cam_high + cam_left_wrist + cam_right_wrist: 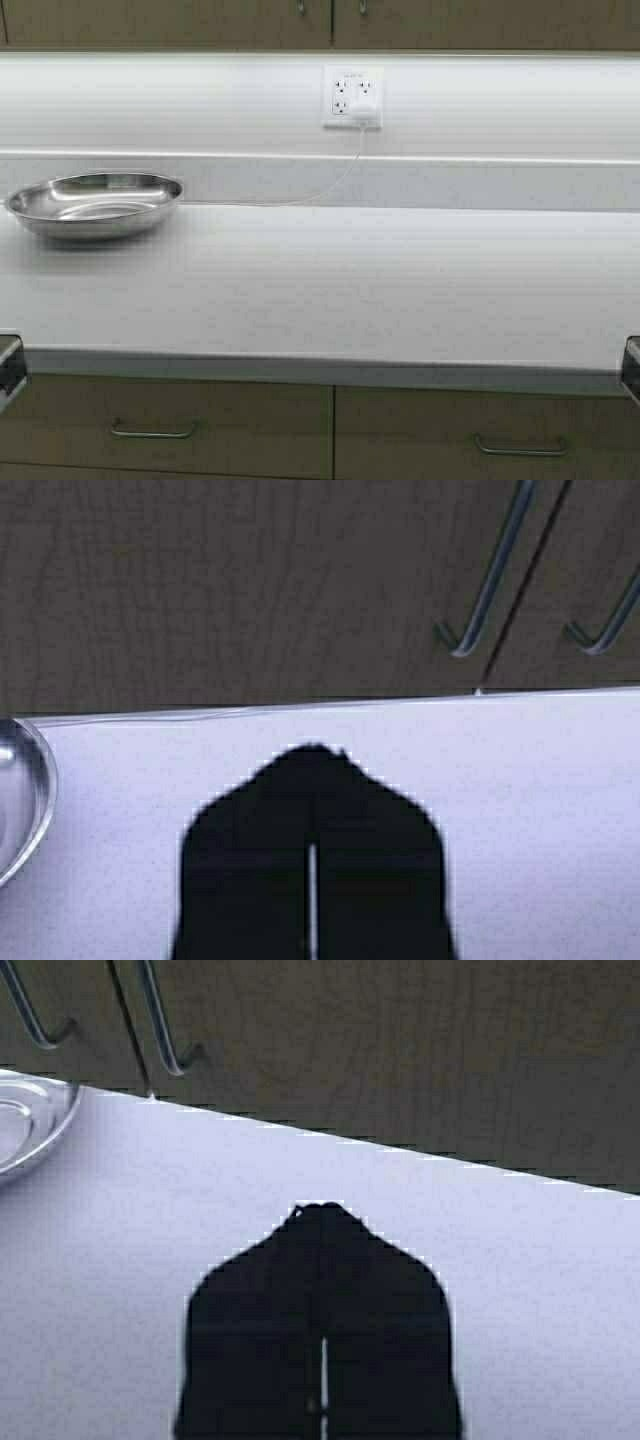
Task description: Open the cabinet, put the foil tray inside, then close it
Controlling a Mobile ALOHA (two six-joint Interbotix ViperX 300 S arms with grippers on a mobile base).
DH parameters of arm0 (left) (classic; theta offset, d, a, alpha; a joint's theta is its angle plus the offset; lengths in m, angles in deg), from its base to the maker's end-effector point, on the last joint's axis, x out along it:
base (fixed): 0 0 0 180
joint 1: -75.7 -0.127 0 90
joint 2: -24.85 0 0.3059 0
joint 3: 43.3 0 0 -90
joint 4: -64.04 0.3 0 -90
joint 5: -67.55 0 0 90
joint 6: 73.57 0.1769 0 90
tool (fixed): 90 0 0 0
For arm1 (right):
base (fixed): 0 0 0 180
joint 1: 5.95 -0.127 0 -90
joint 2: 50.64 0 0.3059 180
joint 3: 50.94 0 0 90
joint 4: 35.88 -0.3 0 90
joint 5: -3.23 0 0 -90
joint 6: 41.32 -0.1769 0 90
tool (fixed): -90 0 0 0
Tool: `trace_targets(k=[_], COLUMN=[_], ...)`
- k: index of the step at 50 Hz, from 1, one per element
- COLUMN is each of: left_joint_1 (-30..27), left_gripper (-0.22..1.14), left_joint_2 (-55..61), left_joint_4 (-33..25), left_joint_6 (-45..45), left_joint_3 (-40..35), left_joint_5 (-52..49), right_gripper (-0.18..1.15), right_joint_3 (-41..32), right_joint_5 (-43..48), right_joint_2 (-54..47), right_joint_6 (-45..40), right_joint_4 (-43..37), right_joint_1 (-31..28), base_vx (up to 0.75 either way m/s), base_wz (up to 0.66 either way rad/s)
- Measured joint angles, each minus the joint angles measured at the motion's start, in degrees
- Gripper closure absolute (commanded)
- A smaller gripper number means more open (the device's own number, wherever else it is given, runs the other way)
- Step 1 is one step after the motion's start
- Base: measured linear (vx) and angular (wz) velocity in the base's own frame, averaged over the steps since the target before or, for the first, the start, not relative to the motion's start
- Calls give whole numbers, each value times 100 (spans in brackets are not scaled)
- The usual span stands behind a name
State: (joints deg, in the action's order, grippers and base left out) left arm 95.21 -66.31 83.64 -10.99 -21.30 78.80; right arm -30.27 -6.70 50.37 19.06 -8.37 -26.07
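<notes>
above the counter, tan wood-grain cabinet doors sit closed; both hands pinched together.

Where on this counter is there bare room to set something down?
The counter is bare from the steel bowl rightward to its far right end. A thin white cord from the wall outlet trails along the back. Only the bowl's left corner is taken.

Cabinet cut off by top edge in high view, only bottom strip of doors & pulls shows. Both arms barely in at lower corners of that view. Steel bowl cropped at the edge in both wrist views
</notes>
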Motion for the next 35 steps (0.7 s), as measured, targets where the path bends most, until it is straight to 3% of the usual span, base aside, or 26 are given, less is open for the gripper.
trace_targets(k=[35], left_joint_1=[0], left_gripper=[87], left_joint_2=[-132], left_joint_4=[-9], left_joint_6=[9], left_joint_3=[105], left_joint_5=[-35], right_gripper=[90], right_joint_3=[0], right_joint_5=[0], right_joint_2=[176], right_joint_6=[0], right_joint_4=[123], right_joint_1=[0], base_vx=[0], base_wz=[0])
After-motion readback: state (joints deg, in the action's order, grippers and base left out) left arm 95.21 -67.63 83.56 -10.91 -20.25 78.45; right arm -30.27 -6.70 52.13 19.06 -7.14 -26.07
